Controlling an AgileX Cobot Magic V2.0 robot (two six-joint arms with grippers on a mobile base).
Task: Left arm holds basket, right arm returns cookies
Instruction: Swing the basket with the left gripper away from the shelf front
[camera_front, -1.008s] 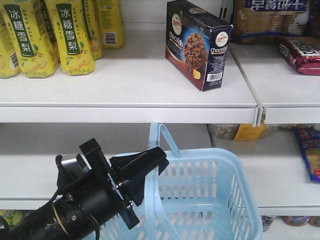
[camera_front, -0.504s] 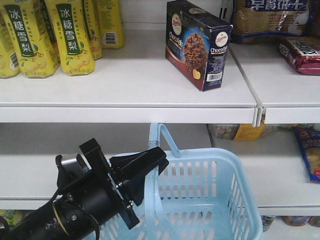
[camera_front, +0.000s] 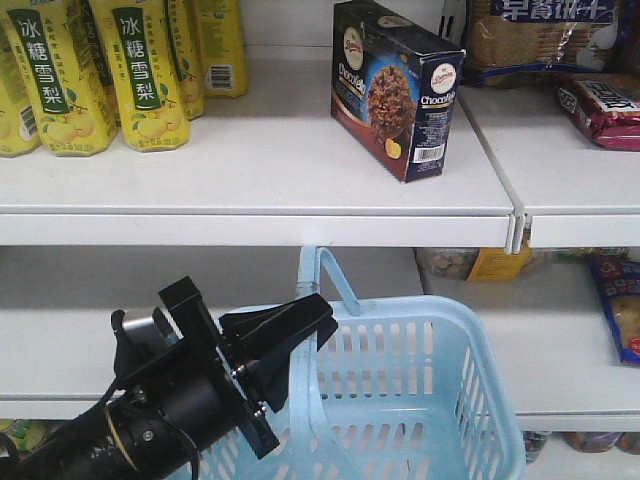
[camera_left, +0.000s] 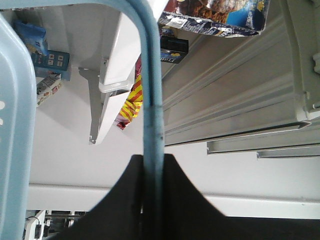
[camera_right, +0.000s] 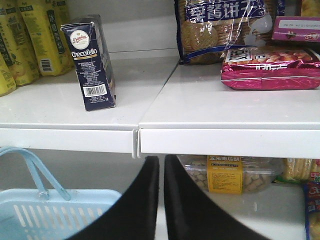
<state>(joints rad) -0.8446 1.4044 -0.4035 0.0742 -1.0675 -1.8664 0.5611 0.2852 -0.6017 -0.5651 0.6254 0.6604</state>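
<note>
No visible change across the frames: box (camera_front: 397, 88), basket (camera_front: 420, 400) and left gripper (camera_front: 290, 335) show no displacement

Front view faces the shelf (camera_front: 260, 200); left wrist looks up under it; right wrist faces its edge.

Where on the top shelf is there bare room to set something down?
A bare white stretch lies between the yellow bottles and the cookies, and along the front edge. Right of the box, biscuit packs crowd the back.
</note>
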